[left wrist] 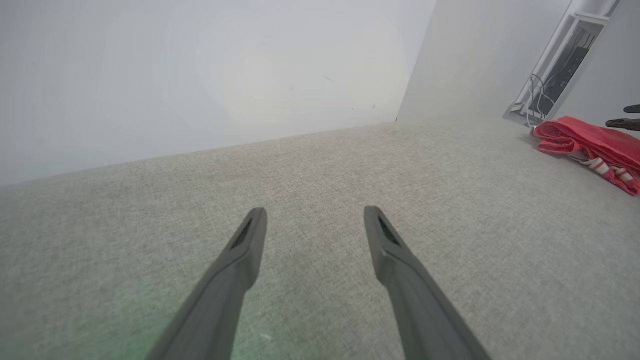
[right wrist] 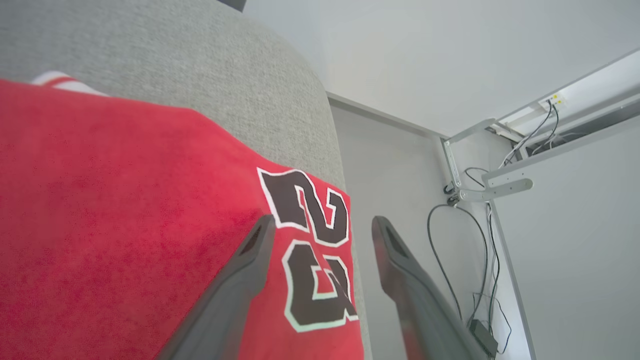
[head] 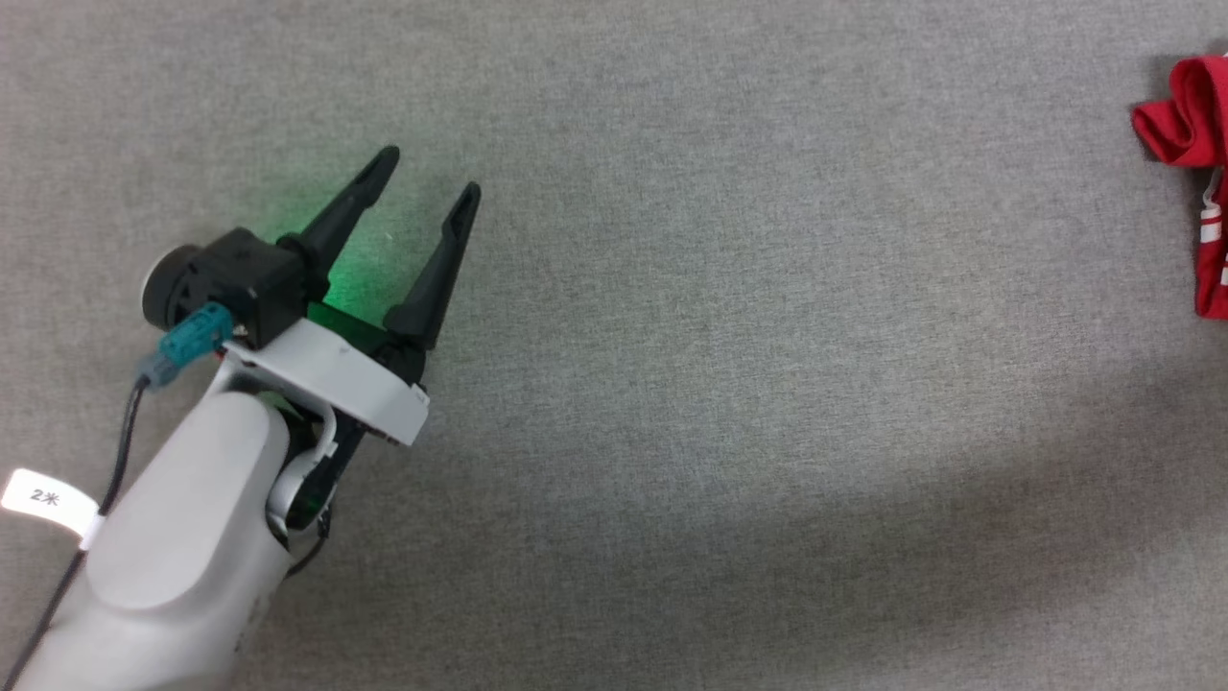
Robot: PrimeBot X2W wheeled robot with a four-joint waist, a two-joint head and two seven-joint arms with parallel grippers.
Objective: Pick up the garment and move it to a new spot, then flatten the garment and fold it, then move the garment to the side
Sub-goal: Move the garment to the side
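Note:
The garment (head: 1190,125) is a red jersey lying folded at the far right edge of the grey table, with striped trim showing. In the left wrist view the garment (left wrist: 590,142) lies far off to the right, and my right gripper (left wrist: 627,115) pokes in just above it. Seen from the right wrist, the garment (right wrist: 125,210) shows black white-outlined digits. My right gripper (right wrist: 324,220) stands open right over its edge, by the table's corner. My left gripper (head: 429,173) hovers open over bare table at the left, its fingers (left wrist: 250,245) wide apart with nothing between them.
The grey fabric table top (head: 720,384) stretches between my left gripper and the garment. Its rounded corner (right wrist: 320,100) drops off beside the garment. Cables (right wrist: 450,240) and a metal bracket (right wrist: 495,187) lie beyond that edge. A white wall (left wrist: 200,75) rises behind the table.

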